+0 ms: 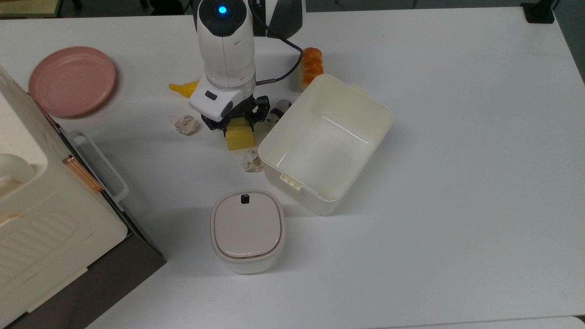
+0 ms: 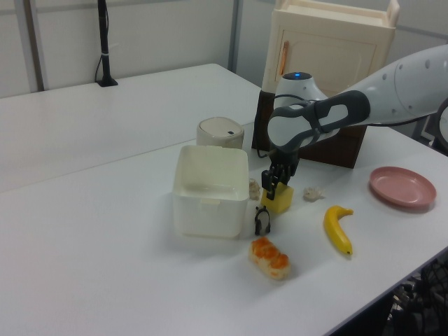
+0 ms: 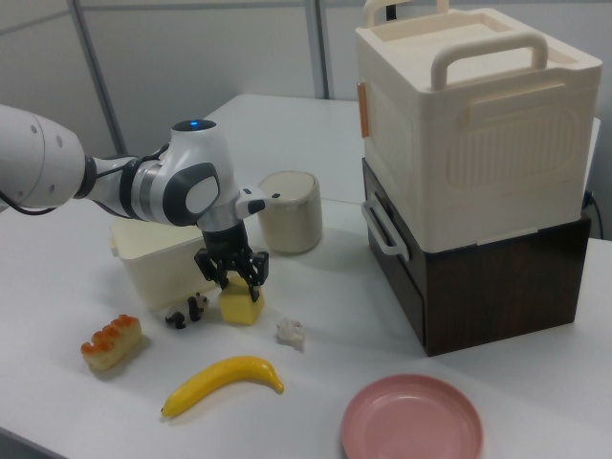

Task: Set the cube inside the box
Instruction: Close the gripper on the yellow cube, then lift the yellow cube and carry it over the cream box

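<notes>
Nearest in the top view, the lidded bin (image 1: pixel 247 230) stands at six o'clock from the cube (image 1: pixel 240 139), with a crumpled scrap (image 1: pixel 252 161) between them. Farther back, the cube rests on the table (image 1: pixel 457 183), just beside the box (image 1: pixel 325 144) at its three o'clock. The gripper (image 1: pixel 238 122) straddles the cube's top, fingers narrowed against its sides, seemingly gripping it. Judged from this, a firm squeeze and a straight lift should clear the box's tall near wall; the panda figure (image 1: pixel 276 111) crowds two o'clock, while the box interior offers open room
</notes>
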